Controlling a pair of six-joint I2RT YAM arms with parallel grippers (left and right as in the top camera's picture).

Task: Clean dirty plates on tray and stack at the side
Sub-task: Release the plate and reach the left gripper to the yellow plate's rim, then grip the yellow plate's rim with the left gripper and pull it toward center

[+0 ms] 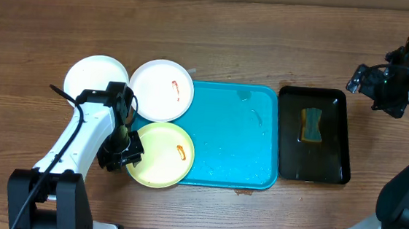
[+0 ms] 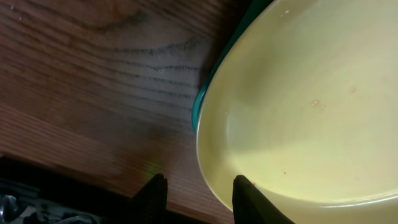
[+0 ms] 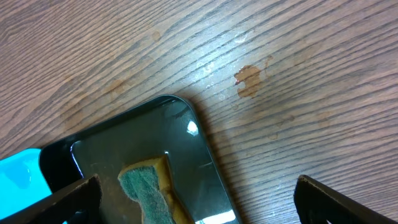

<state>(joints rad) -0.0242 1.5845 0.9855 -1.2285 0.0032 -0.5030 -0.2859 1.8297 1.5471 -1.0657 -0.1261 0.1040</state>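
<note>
From overhead, the pale yellow plate overhung the left corner of the turquoise tray nearest the robot. A smeared white plate overlapped the far corner, and a plain white plate sat on the table. The left wrist view showed the left gripper straddling the yellow rim, though whether it pinched the rim was unclear. The right gripper gaped wide near the black tray.

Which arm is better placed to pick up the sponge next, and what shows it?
Right. Its end effector is wide open near the black tray holding the sponge, while the left end effector sits at the yellow plate across the blue tray.
</note>
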